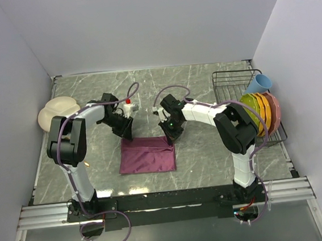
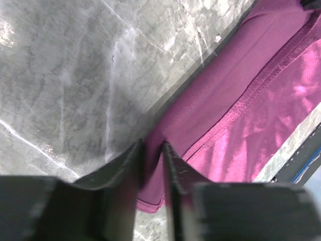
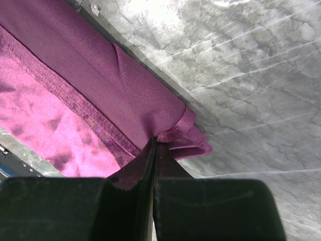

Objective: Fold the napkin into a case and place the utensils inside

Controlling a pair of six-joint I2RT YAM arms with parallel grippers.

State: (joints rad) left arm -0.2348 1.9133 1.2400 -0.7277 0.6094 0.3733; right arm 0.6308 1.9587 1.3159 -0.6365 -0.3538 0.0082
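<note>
**Both tools pinching the napkin's far corners**

The left tool (image 2: 152, 145) is gripping the far left corner of the napkin (image 2: 241, 100). Its fingers (image 2: 173, 165) are standing a narrow gap apart, with purple cloth filling that gap. The right tool (image 3: 153, 143) is pressing its fingers together on the far right corner, where the hemmed layers are bunching into a small fold at the tips. In the overhead view both tools, left (image 1: 127, 132) and right (image 1: 171, 135), are pointing down at the cloth's far edge, one at each end.

The napkin (image 1: 147, 155) is lying mid-desk between the two arms as a rough rectangle. Its near part is resting flat on the grey marbled desk (image 1: 210, 161), and a darker band of cloth is lying doubled over the brighter layer along the far edge.

A small white part (image 1: 128, 106) with a red top is sitting on the left tool's wrist. A cream plate (image 1: 54, 111) is sitting at the far left. A wire rack (image 1: 231, 79) on the right is holding coloured plates on edge, and a blue cup (image 1: 261, 81) is leaning at its far end.
</note>
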